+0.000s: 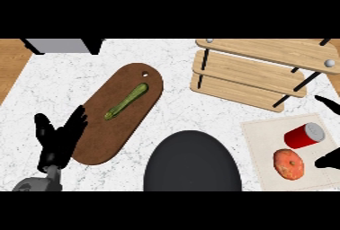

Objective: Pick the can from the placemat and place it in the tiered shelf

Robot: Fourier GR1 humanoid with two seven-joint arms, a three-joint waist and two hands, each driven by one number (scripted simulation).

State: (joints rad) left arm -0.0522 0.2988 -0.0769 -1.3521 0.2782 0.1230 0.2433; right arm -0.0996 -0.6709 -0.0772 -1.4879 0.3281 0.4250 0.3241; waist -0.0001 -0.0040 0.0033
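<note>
A red can (304, 135) with a grey lid stands upright on the beige placemat (266, 152) at the right. The wooden tiered shelf (252, 74) stands behind it, at the upper right. Only parts of my right hand show at the right edge: one finger (328, 104) above the can and another part (329, 160) below it, spread apart and not touching the can. My left hand (58, 137) rests open at the lower left, fingers up, beside the cutting board.
An orange-red round fruit (289, 164) lies on the placemat just below the can. A brown cutting board (121, 112) carries a green vegetable (127, 101). A dark plate (192, 162) sits at the front centre. A grey appliance (61, 45) is at the top left.
</note>
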